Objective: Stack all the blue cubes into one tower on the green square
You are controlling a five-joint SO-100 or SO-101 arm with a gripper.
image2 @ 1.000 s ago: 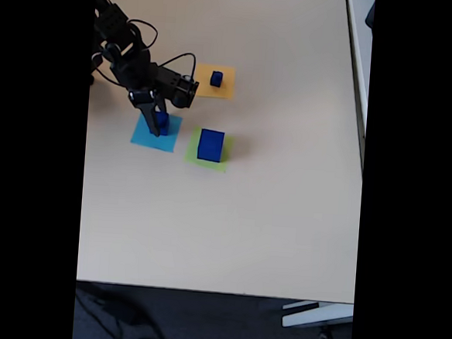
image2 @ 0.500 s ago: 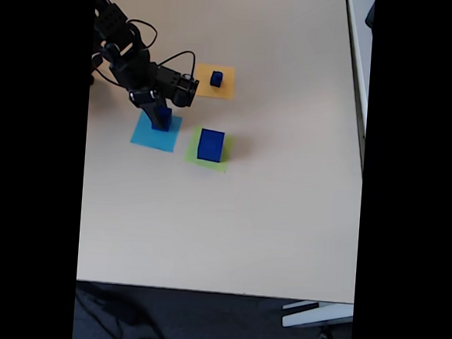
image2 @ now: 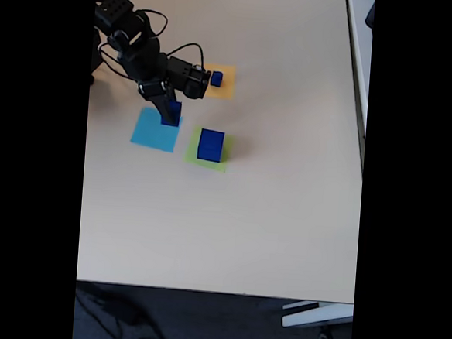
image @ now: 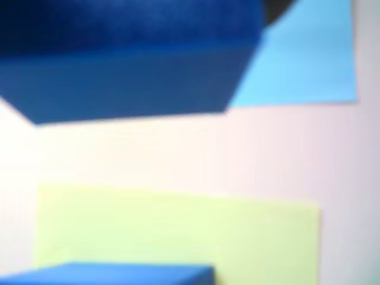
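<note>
Fixed view, nearest the camera: a wide bare stretch of the pale table point(image2: 229, 232). Beyond it lies the green square point(image2: 191, 153), with the largest blue cube point(image2: 211, 144) standing on it, toward its far right part. No other cube is seen on top of that cube.

Just left of the green square lies the light-blue paper square point(image2: 154, 129), flat and with nothing resting on it. Over its far right corner hangs the gripper point(image2: 172, 113), pointing down and closed on a mid-sized blue cube point(image2: 175, 108), which is held clear of the paper.

Farther back lies the orange paper square point(image2: 221, 83), partly covered by the black arm point(image2: 145, 55). A small blue cube point(image2: 216, 79) sits on it, just beside the arm's wrist housing.

Wrist view, blurred: the held cube point(image: 130, 53) fills the upper left. Behind it, at upper right, shows the light-blue paper point(image: 309, 65). Lower down lies the green square point(image: 178, 231), with the top face of the largest cube point(image: 113, 274) at the bottom edge. The fingers themselves cannot be made out here.
</note>
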